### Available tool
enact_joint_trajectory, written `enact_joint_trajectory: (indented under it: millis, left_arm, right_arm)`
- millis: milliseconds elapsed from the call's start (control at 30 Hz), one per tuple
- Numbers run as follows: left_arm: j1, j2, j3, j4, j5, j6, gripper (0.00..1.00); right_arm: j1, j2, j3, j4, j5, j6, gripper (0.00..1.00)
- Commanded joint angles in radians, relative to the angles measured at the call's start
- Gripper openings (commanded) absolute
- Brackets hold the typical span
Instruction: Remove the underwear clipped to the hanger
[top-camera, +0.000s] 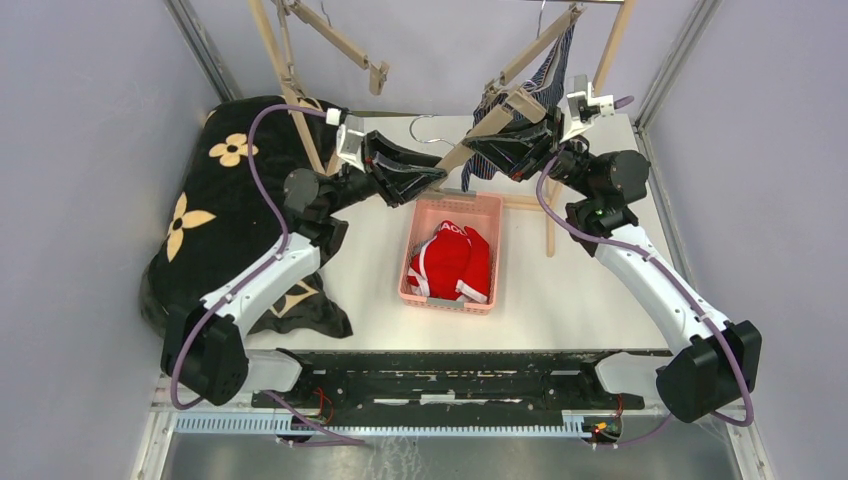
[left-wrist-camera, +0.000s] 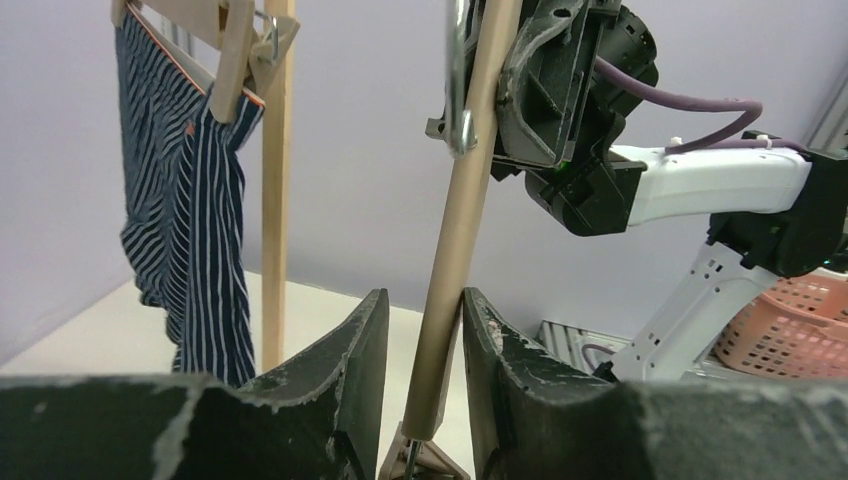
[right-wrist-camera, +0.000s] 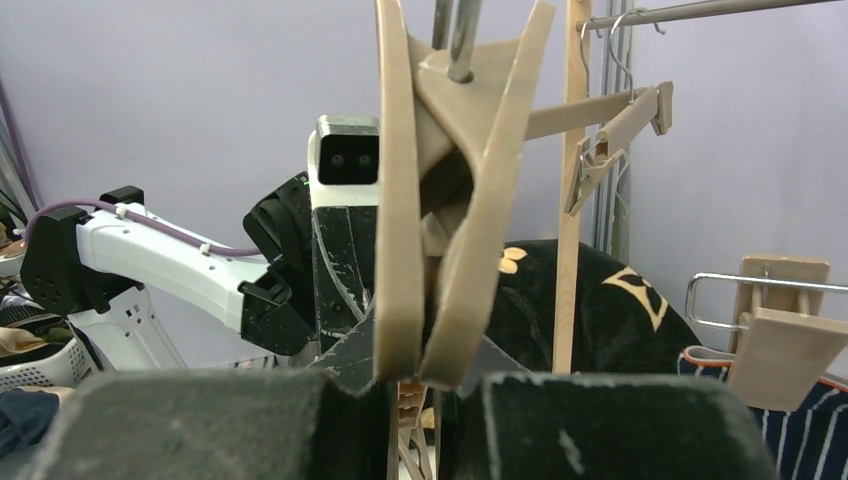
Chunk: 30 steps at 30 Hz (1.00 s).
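Your right end effector (right-wrist-camera: 415, 378) clamps hanger (right-wrist-camera: 396, 200), hold it steady. Your left end effector (left-wrist-camera: 425, 320) narrow, loose around bar (left-wrist-camera: 455, 230); close on it, take hanger from right.

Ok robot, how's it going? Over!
Left gripper open, astride hanger. Right gripper shut on hanger. Boxers clipped up; red briefs in basket. Nothing blocking.

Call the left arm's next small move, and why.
Probably close the left gripper on the hanger, whose bar it loosely straddles, to take it over from the right gripper; the striped boxers are the one garment seen hanging. The right gripper is clamped on the hanger, and the red briefs lie in the basket.
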Motion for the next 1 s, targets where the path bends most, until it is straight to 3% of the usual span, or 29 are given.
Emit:
enact_joint_trajectory:
  millis: [0, 100, 200, 233, 367, 433, 600, 800, 967]
  left_arm:
    - [-0.012, 0.03, 0.048, 0.089, 0.059, -0.094, 0.4]
    - [-0.024, 0.039, 0.05, 0.09, 0.074, -0.092, 0.36]
    - [-0.029, 0.036, 0.044, 0.095, 0.072, -0.072, 0.07]
    - [-0.029, 0.03, 0.039, 0.096, 0.063, -0.066, 0.03]
    - [-0.036, -0.009, 0.026, 0.083, 0.036, -0.033, 0.03]
    - [-0.037, -0.039, 0.036, 0.036, 0.02, -0.014, 0.03]
    - [-0.037, -0.155, 0.124, -0.38, -0.056, 0.172, 0.03]
    - [-0.038, -0.365, 0.247, -0.858, -0.379, 0.434, 0.03]
    - [-0.038, -0.36, 0.388, -1.135, -0.641, 0.495, 0.03]
  right_arm:
    - [0.005, -0.014, -0.001, 0.072, -0.002, 0.013, 0.01]
    - [0.005, -0.01, -0.001, 0.075, 0.003, 0.013, 0.01]
    - [0.005, -0.005, -0.002, 0.078, 0.006, 0.019, 0.01]
    - [0.004, -0.006, -0.005, 0.078, 0.006, 0.021, 0.01]
    - [0.004, -0.011, -0.017, 0.049, 0.011, 0.006, 0.03]
    - [0.005, -0.023, -0.024, 0.003, 0.017, -0.028, 0.21]
    - [0.005, -0.09, -0.059, -0.173, 0.083, -0.17, 0.43]
    - [0.007, -0.195, -0.103, -0.424, 0.182, -0.341, 0.45]
    - [0.008, -0.273, -0.16, -0.515, 0.215, -0.376, 0.45]
